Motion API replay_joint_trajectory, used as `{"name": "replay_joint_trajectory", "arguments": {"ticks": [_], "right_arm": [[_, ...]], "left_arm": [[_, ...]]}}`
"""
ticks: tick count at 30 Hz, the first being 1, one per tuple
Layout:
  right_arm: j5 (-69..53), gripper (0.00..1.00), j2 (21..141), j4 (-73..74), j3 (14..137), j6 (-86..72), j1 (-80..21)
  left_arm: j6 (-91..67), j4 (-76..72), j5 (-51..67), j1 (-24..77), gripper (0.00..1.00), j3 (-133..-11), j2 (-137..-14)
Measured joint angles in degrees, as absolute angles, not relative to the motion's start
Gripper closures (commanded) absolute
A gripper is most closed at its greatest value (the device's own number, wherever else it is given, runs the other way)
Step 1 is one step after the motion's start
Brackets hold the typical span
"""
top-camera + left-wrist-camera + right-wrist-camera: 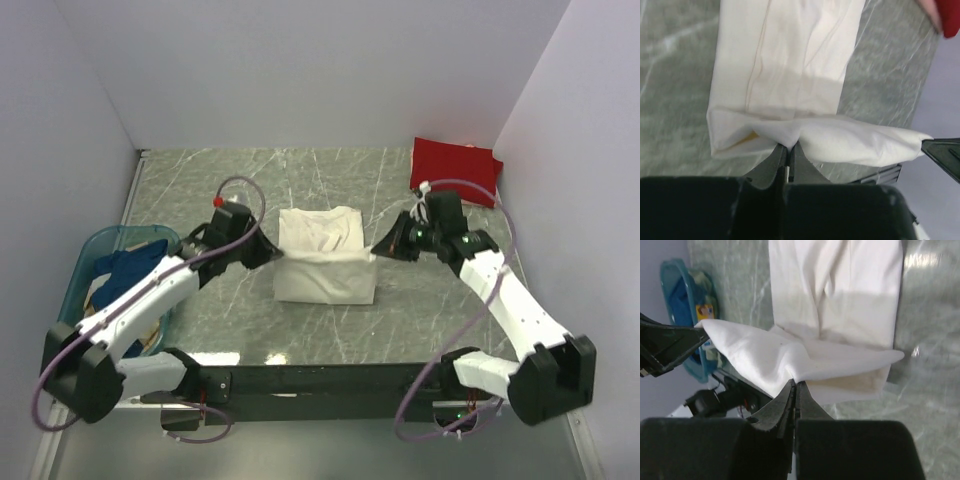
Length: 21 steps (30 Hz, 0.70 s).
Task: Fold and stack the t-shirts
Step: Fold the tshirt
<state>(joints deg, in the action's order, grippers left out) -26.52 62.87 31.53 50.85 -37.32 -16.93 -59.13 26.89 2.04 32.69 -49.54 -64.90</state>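
Teal basket [84, 262] on green marbled table [200, 190]

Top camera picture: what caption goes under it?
Left end effector and right end effector pinch the cream t-shirt mid-fold.

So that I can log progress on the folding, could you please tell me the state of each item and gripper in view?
Cream-white cloth t-shirt: partly folded, near end raised between the grippers.
Left gripper: shut on that shirt's left corner.
Right gripper: shut on its right corner.
Red cloth t-shirt: folded, lying at the far right corner.
Teal plastic basket: holds a crumpled dark blue t-shirt.
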Motion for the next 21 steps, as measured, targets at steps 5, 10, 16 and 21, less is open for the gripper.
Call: {"name": "replay_joint_trajectory", "arguments": {"ticks": [5,10,16,21], "right_arm": [[-28.3,1.0,74.4,27.9,60.0,-36.1,-13.6],[-29.8,1.0,87.4,23.5,67.2,-36.4,-10.7],[-32.2,1.0,106.1,22.0,80.1,-36.8,-9.0],[-32.8,0.74,120.3,23.2,94.1,-36.8,-8.7]], "left_arm": [[-56.5,23.3,5.4,27.5,1.0,-58.0,-75.9],[-55.5,18.7,8.6,23.6,1.0,-65.0,-87.5],[-54.7,15.6,12.3,18.4,1.0,-71.8,-101.6],[-53.7,14.3,15.4,15.2,0.74,-78.9,-112.4]]}}
